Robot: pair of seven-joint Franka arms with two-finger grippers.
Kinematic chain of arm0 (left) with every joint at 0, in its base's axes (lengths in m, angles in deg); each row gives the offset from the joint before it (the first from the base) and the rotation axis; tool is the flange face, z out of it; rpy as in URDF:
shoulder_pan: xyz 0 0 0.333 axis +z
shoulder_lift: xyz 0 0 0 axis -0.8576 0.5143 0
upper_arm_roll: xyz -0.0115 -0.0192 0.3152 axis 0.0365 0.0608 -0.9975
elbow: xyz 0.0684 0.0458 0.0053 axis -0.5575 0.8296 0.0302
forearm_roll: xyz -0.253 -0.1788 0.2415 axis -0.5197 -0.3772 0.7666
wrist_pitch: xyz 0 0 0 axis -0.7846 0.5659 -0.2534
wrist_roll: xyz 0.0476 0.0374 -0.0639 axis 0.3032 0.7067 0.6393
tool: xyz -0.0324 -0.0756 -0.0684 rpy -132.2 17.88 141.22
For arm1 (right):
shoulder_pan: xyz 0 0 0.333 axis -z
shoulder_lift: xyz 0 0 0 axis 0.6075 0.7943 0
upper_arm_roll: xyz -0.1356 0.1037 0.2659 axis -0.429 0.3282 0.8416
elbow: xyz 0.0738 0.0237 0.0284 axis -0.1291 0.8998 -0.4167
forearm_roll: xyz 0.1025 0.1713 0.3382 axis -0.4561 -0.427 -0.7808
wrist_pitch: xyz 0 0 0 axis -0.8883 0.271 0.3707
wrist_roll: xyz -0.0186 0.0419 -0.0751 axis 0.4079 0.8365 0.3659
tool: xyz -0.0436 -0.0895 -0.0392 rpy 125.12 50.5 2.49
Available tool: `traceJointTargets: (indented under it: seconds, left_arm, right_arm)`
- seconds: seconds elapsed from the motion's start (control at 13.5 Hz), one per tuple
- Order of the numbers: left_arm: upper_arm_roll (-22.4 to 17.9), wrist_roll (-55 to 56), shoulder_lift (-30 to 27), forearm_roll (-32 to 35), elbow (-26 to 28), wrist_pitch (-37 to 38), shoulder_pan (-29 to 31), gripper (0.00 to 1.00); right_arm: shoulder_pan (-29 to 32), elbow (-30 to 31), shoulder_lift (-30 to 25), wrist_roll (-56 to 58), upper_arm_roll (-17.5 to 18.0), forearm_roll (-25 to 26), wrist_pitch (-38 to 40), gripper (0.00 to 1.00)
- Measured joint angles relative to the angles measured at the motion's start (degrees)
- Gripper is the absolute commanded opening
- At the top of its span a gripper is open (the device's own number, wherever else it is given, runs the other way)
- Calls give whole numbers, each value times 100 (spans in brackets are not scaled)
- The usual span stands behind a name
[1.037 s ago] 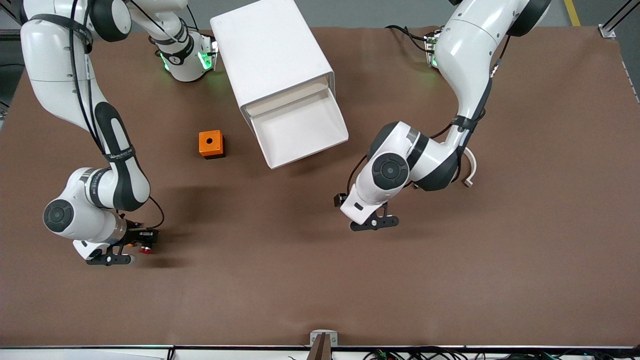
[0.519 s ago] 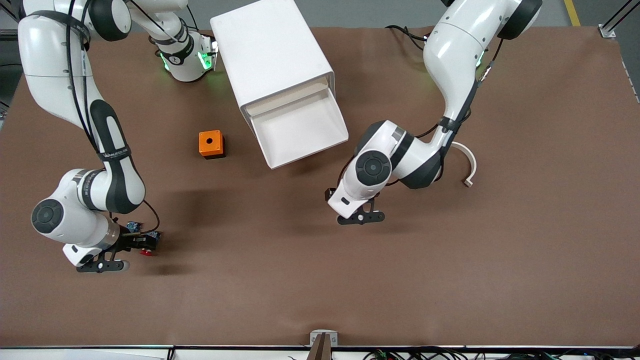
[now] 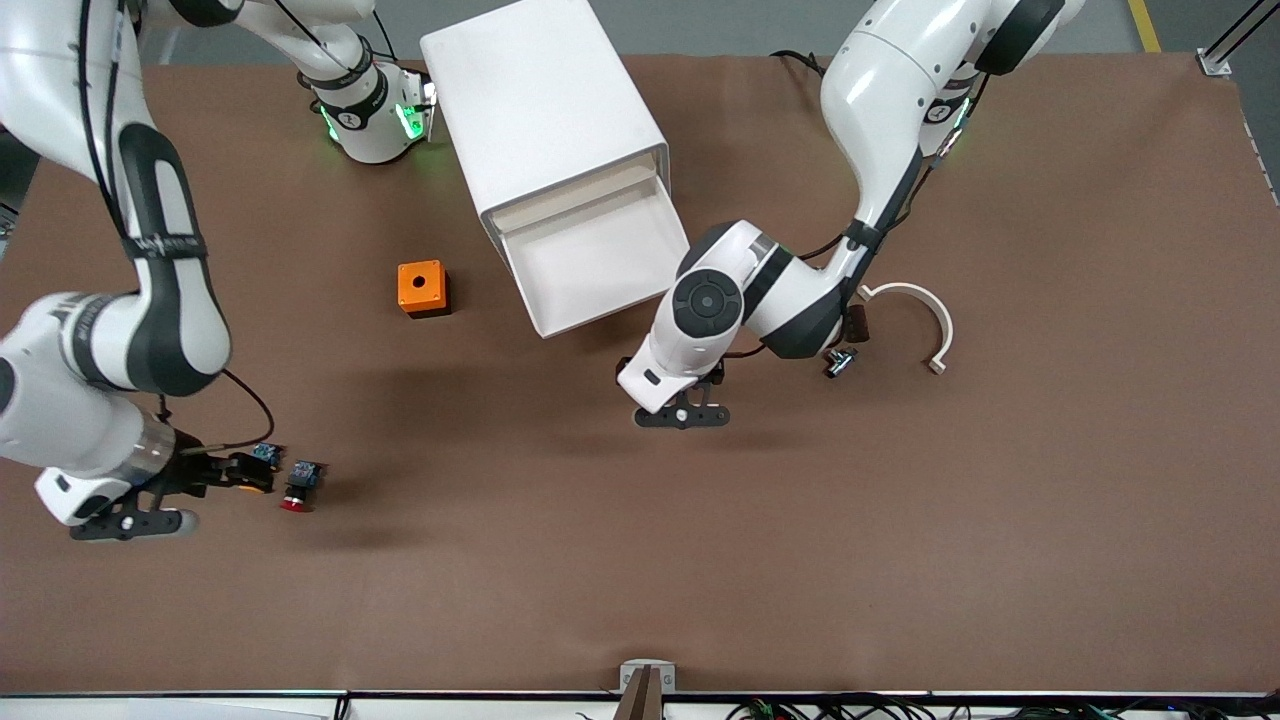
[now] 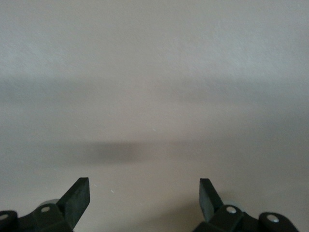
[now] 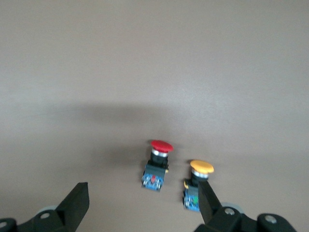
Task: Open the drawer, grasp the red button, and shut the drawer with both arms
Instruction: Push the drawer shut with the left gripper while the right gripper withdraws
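The white cabinet (image 3: 540, 110) has its top drawer (image 3: 600, 262) pulled out, and the drawer looks empty. The red-capped button (image 3: 299, 487) lies on its side on the table near the right arm's end, and shows in the right wrist view (image 5: 157, 166). My right gripper (image 3: 225, 470) is open above the table beside it and holds nothing (image 5: 143, 195). My left gripper (image 3: 683, 412) is open and empty over bare table, just before the drawer's front lip (image 4: 145, 186).
A yellow-capped button (image 5: 197, 186) lies beside the red one, close to one right finger. A small orange box (image 3: 422, 288) stands beside the cabinet. A white curved piece (image 3: 925, 315) and a small dark part (image 3: 838, 362) lie beside the left arm.
My right gripper has drawn back from the red button toward the right arm's end of the table; the button stays put. My left gripper has moved toward the drawer's front.
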Motion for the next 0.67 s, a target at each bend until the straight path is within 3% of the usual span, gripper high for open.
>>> traceJointTargets:
  seconds: [0.3,0.67]
  left_arm:
    - [9,729,1,-15,21,69,-426,100]
    - [15,998,4,-20,63,945,-761,100]
  right_arm:
    - [1,4,-801,162,-32,0,824,100]
    - [-1,24,-1675,19,-181,-3,1733,100]
